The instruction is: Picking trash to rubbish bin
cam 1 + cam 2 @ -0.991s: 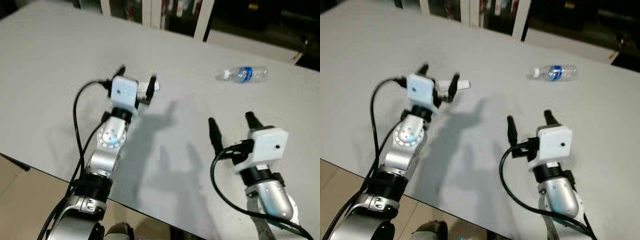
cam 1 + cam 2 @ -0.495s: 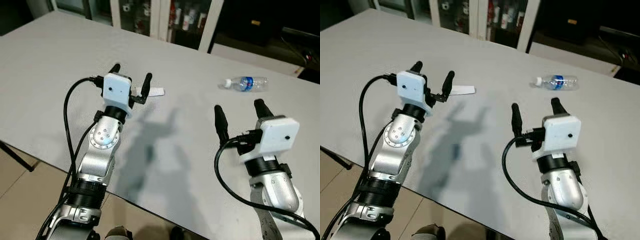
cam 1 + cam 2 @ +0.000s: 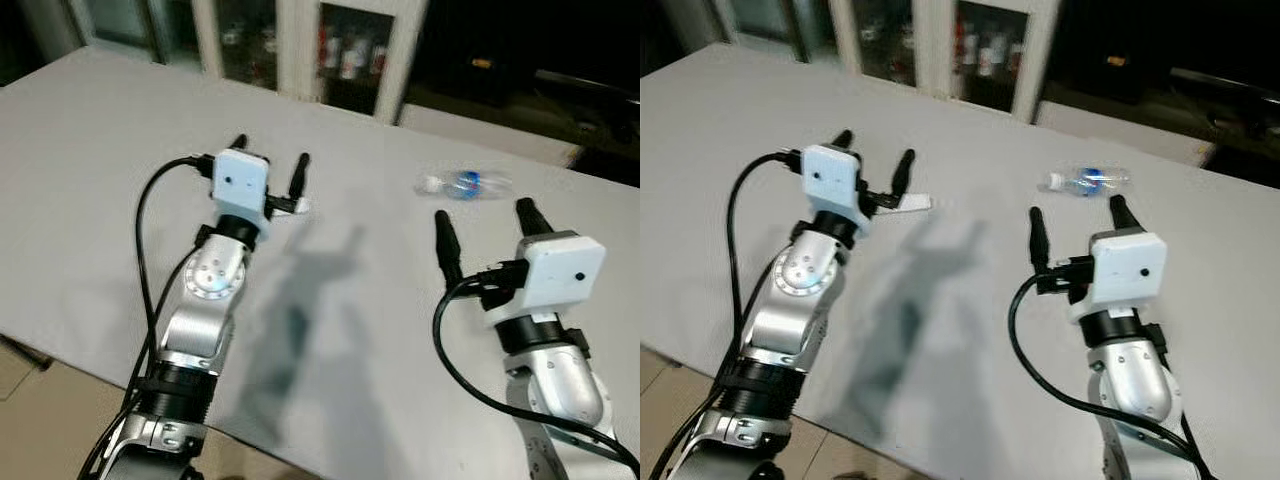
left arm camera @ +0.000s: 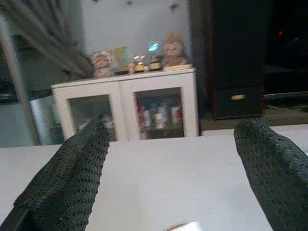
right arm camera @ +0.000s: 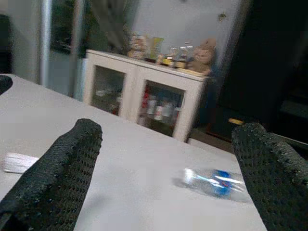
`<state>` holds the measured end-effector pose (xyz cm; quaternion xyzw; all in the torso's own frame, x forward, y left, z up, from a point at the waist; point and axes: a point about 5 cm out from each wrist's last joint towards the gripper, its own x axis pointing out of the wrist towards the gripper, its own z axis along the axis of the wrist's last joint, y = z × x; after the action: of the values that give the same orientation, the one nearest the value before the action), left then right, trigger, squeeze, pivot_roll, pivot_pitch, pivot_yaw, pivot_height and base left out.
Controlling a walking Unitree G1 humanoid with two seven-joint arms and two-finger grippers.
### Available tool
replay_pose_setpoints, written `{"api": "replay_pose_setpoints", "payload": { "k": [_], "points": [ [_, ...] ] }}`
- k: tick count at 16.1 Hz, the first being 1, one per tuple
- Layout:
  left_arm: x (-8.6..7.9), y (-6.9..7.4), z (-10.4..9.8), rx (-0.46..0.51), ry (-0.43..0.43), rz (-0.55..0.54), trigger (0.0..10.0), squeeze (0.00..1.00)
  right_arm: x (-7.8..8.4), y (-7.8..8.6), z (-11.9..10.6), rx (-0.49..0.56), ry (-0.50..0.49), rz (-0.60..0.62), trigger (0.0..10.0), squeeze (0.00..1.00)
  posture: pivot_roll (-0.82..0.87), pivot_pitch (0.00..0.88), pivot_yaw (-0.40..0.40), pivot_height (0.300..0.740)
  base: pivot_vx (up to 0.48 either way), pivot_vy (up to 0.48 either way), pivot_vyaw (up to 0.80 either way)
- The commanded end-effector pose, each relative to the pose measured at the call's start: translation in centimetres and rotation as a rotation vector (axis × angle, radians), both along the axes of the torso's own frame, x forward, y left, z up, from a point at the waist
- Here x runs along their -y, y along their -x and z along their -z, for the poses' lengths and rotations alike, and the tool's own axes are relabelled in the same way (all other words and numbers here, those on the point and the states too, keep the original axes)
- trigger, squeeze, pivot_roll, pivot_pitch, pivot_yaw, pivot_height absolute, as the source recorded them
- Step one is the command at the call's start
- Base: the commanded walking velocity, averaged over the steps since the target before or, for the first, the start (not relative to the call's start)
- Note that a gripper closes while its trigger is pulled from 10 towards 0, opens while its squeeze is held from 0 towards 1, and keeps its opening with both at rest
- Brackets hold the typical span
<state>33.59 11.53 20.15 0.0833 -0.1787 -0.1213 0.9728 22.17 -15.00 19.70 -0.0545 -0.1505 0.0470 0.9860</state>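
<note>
1. I see a wide, pale grey table (image 3: 90, 180) spread under both arms, its far edge running beyond all four fingertips.
2. Past that far edge stands a low white cabinet with glass doors (image 4: 127, 108), straight ahead of the left fingers in the left wrist view, with small figurines and ornaments (image 4: 137, 57) lined up on its top.
3. My left silver arm with its white camera block reaches out over the table; the left gripper (image 3: 270, 165) has its two long black fingers spread wide apart with nothing between them.
4. My right silver arm is raised nearer to me; the right gripper (image 3: 485, 217) also has its fingers released and parted, holding nothing.
5. A clear plastic water bottle with a blue label (image 3: 465, 184) lies on its side on the table, beyond the right fingertips and well apart from them. In the right wrist view it (image 5: 211, 181) sits ahead, closer to one finger than the other.
6. A small flat white scrap of paper-like trash (image 3: 913, 202) lies on the table well below the raised left gripper. The finger does not touch it. In the left wrist view its corner (image 4: 185, 226) shows low between the two fingers.
</note>
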Motion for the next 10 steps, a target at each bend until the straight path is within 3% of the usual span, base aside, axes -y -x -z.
{"api": "replay_pose_setpoints", "payload": {
  "k": [1, 5, 10],
  "points": [
    [-0.41, 0.14, -0.15, -0.001, -0.005, -0.007, 10.0, 0.0, -0.05, 0.2, -0.24, 0.006, 0.008, 0.001, 10.0, 0.0, 0.17, 0.084, -0.067, 0.74, 0.394, 0.0, 0.0],
    [-0.51, 0.11, 0.01, -0.017, -0.011, -0.012, 10.0, 0.0, -0.08, 0.26, -0.1, 0.0, 0.01, 0.001, 10.0, 0.0, 0.17, 0.086, -0.066, 0.74, 0.368, 0.0, 0.0],
    [-0.7, 0.34, 0.29, -0.027, -0.012, -0.004, 10.0, 0.0, -0.2, 0.32, 0.2, -0.011, 0.005, -0.001, 10.0, 0.0, 0.17, 0.094, -0.064, 0.74, 0.0, 0.0, 0.0]
  ]
}}
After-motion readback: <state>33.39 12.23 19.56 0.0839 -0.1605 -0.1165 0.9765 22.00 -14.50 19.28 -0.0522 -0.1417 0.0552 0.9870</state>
